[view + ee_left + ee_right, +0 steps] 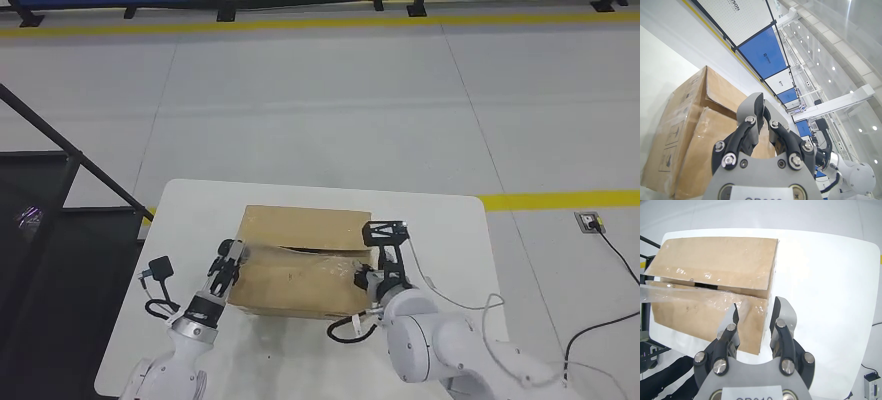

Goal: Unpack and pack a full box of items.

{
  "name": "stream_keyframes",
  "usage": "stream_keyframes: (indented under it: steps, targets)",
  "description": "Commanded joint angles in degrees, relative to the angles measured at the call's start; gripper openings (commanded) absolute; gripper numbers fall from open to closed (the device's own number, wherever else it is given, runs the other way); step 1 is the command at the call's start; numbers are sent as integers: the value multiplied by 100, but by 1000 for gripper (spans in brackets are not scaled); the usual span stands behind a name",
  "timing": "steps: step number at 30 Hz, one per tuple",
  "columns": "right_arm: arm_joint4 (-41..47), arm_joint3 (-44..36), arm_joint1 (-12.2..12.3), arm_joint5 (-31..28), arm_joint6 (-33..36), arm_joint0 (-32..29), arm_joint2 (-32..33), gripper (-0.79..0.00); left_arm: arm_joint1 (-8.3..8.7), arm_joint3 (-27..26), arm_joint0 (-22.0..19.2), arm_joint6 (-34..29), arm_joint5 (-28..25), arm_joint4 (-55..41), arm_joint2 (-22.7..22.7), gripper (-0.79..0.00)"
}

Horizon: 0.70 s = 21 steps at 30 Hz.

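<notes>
A brown cardboard box [300, 250] [696, 113] [715, 256] stands in the middle of the white table [450, 230]. Its top flaps lie almost flat, with a dark gap along the seam. A strip of clear tape [668, 291] has come loose over the seam and the near flap. My left gripper [228, 258] [763, 111] is at the box's left end, level with its top edge, fingers shut on the loose end of the tape. My right gripper [370, 278] [755, 313] hangs open above the box's near right corner, which lies between its fingers from this angle.
A black metal frame [50, 200] stands beside the table's left edge. The table surface right of the box [819, 285] is bare. On the floor to the right lie a cable and a socket box [588, 222].
</notes>
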Motion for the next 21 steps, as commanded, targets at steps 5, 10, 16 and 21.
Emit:
stream_keyframes:
  steps: [5, 10, 16, 21]
  targets:
    - [662, 184, 24, -225, 226, 321, -84, -406, -2, -36, 50, 13, -38, -10, -5, -785]
    - [944, 619, -47, -64, 66, 779, -582, -406, -3, -55, 80, 20, -63, -19, -7, -785]
    - [1764, 987, -146, 226, -223, 1562, -1422, -425, -3, -71, 101, -2, -73, -62, -28, -785]
    - [2530, 1336, -215, 283, -281, 2361, -2105, -440, -4, -74, 102, -20, -90, -88, -31, -785]
